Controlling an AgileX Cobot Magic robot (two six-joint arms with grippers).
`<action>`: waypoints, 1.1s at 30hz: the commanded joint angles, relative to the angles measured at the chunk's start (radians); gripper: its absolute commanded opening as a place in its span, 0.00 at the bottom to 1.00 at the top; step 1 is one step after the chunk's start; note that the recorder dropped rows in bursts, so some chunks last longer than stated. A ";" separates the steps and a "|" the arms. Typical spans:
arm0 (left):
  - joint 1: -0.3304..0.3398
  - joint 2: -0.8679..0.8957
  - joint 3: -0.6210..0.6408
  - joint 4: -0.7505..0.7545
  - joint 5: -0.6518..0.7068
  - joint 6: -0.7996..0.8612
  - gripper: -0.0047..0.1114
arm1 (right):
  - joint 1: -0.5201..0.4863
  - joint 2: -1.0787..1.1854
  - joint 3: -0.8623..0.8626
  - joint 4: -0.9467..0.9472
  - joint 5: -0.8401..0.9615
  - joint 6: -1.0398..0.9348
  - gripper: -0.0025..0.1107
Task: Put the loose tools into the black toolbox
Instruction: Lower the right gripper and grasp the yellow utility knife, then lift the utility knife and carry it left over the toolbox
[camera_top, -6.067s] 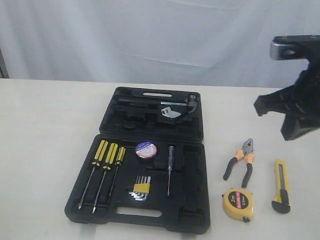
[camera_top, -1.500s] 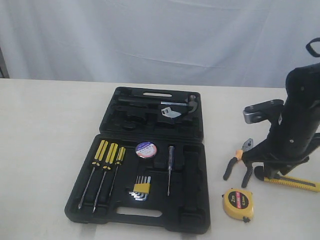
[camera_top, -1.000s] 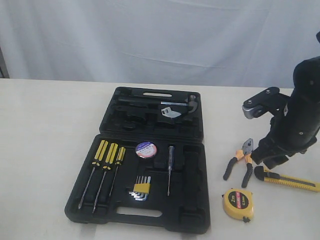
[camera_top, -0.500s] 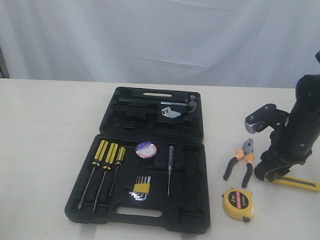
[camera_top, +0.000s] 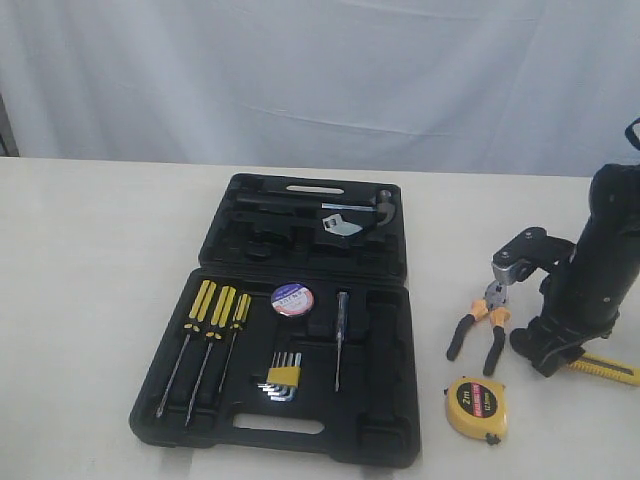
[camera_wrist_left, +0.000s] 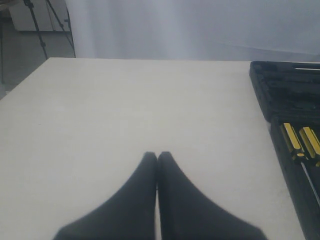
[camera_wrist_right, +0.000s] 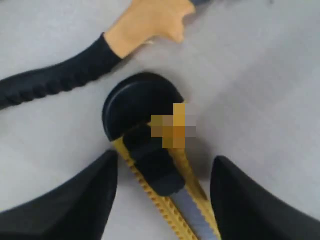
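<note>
Your right gripper (camera_wrist_right: 165, 159) stands open astride the knife (camera_top: 605, 369), low at the right of the exterior view, just beside the pliers (camera_top: 478, 330) and well apart from the toolbox (camera_top: 390, 335). Close squarely across the knife's narrow sides (mind the pliers handle close by), then lift level so the long tail doesn't droop. Your left gripper (camera_wrist_left: 157, 159) is closed on nothing, over bare bench (camera_wrist_left: 125, 100).

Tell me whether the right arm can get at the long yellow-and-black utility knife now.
Likely yes: the open right pincer straddles the long yellow-and-black utility knife on the table, with nothing between.
</note>
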 joint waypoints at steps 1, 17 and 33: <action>-0.005 -0.001 0.003 0.000 -0.005 -0.006 0.04 | -0.006 0.017 -0.005 -0.011 -0.010 -0.010 0.50; -0.005 -0.001 0.003 0.000 -0.005 -0.006 0.04 | -0.052 0.010 -0.005 0.060 0.066 0.057 0.02; -0.005 -0.001 0.003 0.000 -0.005 -0.006 0.04 | 0.240 -0.431 -0.077 0.185 0.180 0.672 0.02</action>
